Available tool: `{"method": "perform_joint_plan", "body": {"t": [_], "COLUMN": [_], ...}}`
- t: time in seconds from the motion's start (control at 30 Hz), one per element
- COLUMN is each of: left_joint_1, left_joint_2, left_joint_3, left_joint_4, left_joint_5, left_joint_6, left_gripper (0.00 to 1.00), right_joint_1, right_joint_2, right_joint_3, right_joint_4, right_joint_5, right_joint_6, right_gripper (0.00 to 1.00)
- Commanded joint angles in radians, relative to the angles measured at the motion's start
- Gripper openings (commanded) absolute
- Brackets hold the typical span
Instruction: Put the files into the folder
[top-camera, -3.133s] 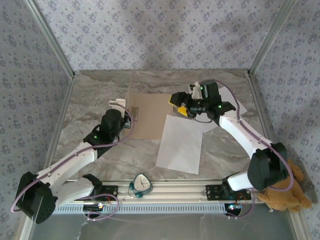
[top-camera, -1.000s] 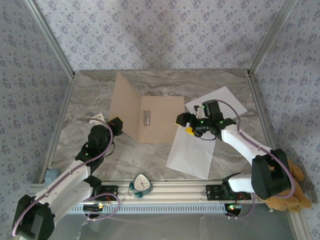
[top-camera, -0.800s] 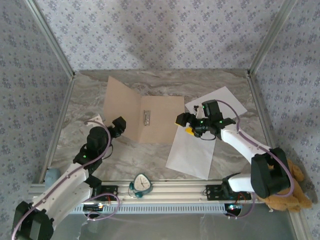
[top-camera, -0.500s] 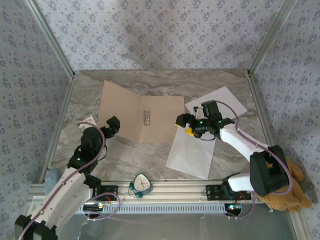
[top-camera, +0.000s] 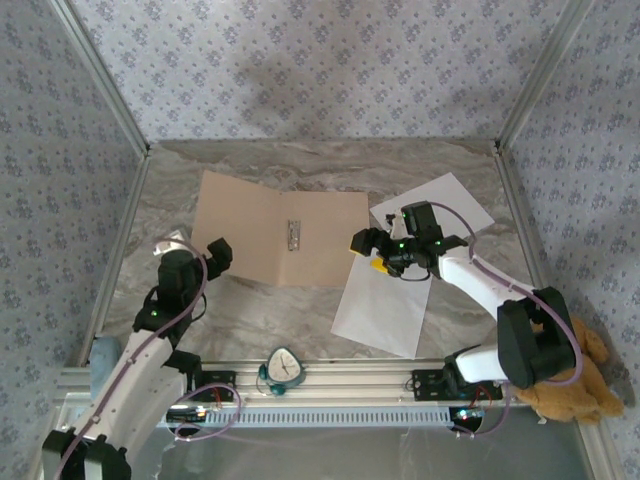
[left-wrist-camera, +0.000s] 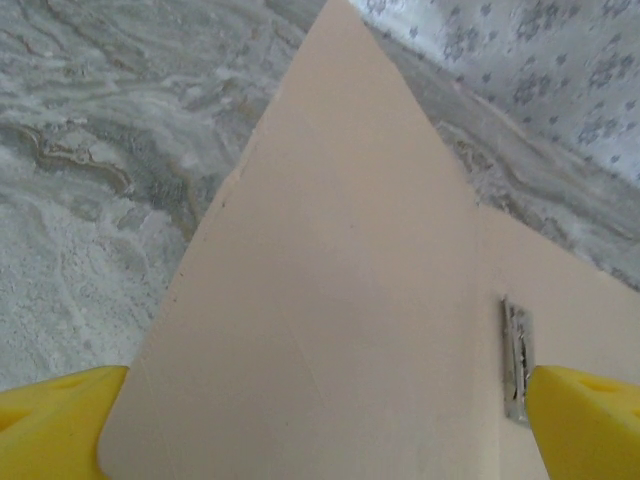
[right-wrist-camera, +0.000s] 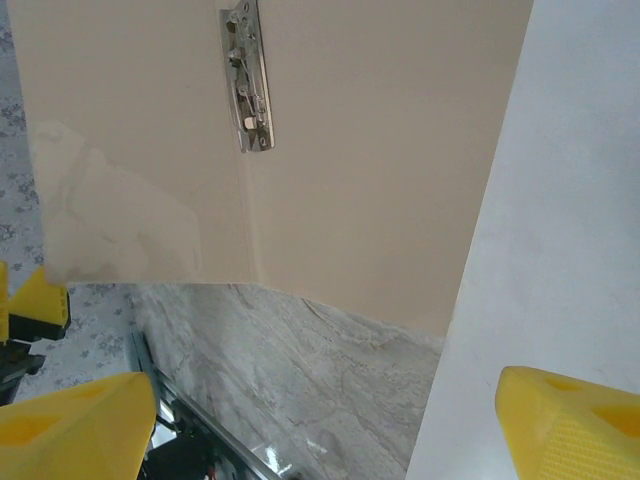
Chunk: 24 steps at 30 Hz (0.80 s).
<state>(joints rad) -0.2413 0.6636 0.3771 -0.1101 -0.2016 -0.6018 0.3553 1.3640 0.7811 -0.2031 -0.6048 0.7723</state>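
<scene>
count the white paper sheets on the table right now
2. The near sheet lies right of the open folder, toward the arm bases; the far sheet sits behind it, partly covered by the right arm. Any stacked beneath would be hidden.

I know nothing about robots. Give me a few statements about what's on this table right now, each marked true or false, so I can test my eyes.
1. The folder lies open on the table. True.
2. Both white sheets are already inside it. False: they lie to its right, not yet put in.
3. A metal clip sits at the folder's centre fold. True.
4. The right hand is clamped on a sheet. False: its fingers are spread open and hold nothing.
5. A brown plush toy sits at the near right corner. True.
</scene>
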Motion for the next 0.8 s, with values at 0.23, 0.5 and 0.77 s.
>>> {"method": "perform_joint_plan", "body": {"t": [0.23, 0.5, 0.77], "left_joint_1": [0.032, 0.082, 0.151], "left_joint_2": [0.114, 0.14, 0.227], "left_joint_3": [0.014, -0.026, 0.018], "left_joint_4": [0.043, 0.102, 0.103], "left_joint_5": [0.089, 0.145, 0.219], "left_joint_6": [0.072, 0.091, 0.136], "left_gripper": [0.97, 0.98, 1.0], "right_joint_1": [-0.006, -0.008, -0.008], "right_joint_2": [0.016, 0.021, 0.035], "right_joint_3": [0.0, 0.002, 0.015], "right_joint_4": [-0.03, -0.032, -0.039], "right_joint_5": [0.019, 0.024, 0.025], "right_joint_6": [-0.036, -0.04, -0.048], "right_gripper": [0.9, 0.9, 0.9]}}
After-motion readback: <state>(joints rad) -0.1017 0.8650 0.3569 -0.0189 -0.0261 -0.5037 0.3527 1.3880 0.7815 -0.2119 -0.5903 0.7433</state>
